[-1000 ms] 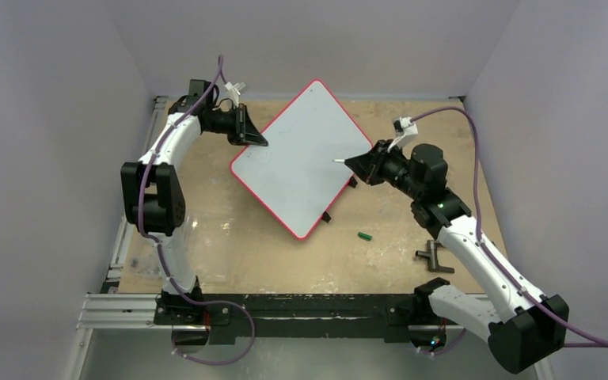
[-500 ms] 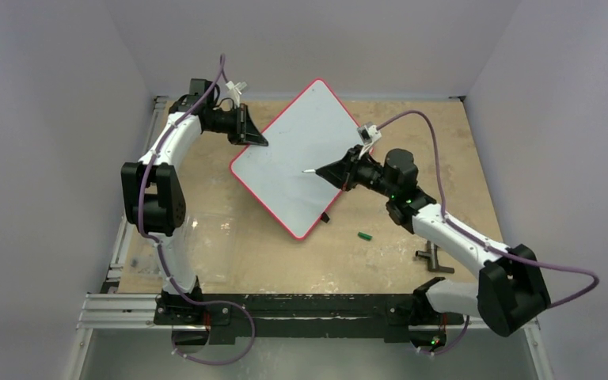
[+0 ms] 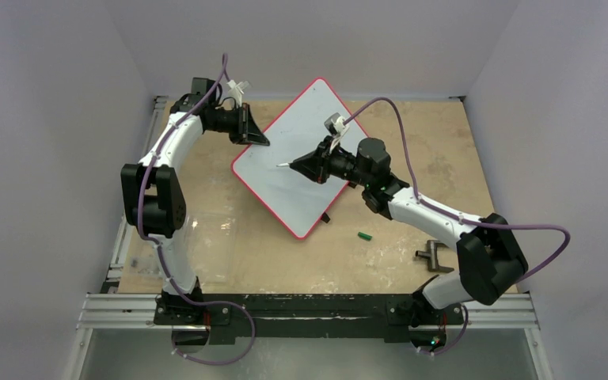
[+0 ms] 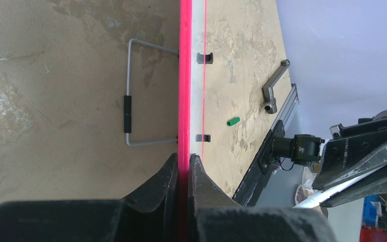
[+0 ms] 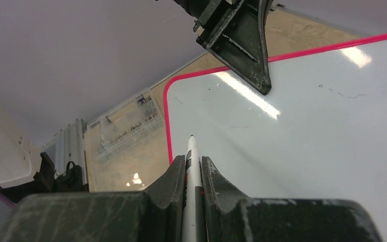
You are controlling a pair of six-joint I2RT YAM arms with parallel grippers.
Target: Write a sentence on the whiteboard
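The whiteboard (image 3: 309, 170), white with a thin red rim, sits turned like a diamond and propped at a tilt. My left gripper (image 3: 260, 140) is shut on the board's upper-left rim (image 4: 185, 75), one finger on each face. My right gripper (image 3: 305, 165) is shut on a white marker (image 5: 192, 151), whose tip (image 3: 283, 166) points left over the board's left half. Whether the tip touches the surface I cannot tell. The board's face (image 5: 307, 141) carries only faint grey smudges; the sentence is not in view.
A green marker cap (image 3: 364, 236) lies on the wooden table right of the board's lower corner. A black T-shaped handle (image 3: 433, 257) lies near the right arm's base. A clear plastic sheet (image 3: 198, 245) covers the front left. A wire stand (image 4: 128, 111) sticks out behind the board.
My right arm has swung left across the board with the marker, from the right edge to the left half. The left arm and the board have not moved.
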